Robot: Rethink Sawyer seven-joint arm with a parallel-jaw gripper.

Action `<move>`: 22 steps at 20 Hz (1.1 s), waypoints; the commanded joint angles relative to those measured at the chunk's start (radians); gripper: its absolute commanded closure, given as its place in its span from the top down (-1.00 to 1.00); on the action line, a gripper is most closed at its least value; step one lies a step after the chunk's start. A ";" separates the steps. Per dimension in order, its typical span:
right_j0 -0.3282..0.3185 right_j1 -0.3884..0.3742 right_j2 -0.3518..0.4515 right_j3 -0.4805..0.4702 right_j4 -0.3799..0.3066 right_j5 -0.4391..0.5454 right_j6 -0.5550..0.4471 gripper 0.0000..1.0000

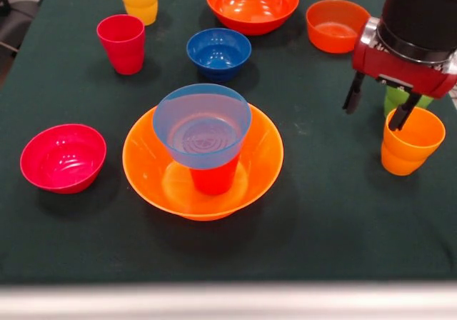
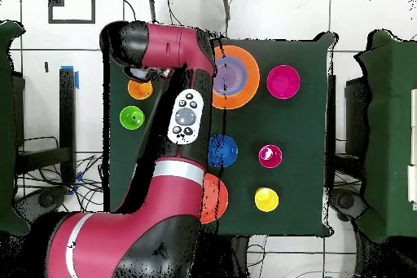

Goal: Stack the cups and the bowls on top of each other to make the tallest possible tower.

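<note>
The gripper [image 1: 379,111] is seen with its two dark fingers spread apart and holding nothing, directly above the rim of the orange cup [image 1: 410,141], which is placed upright near the right edge of the desk in the front view, with the green cup [image 1: 395,97] partly hidden just behind it. The tower [image 1: 203,156] is found well apart from the gripper, toward the middle of the desk near the front edge. It is formed by the large orange bowl [image 1: 146,164], a red-orange cup [image 1: 213,178] inside it and the light blue bowl [image 1: 202,125] on top.
</note>
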 commanded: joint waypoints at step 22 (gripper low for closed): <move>0.021 0.023 0.051 -0.001 -0.013 0.087 0.124 1.00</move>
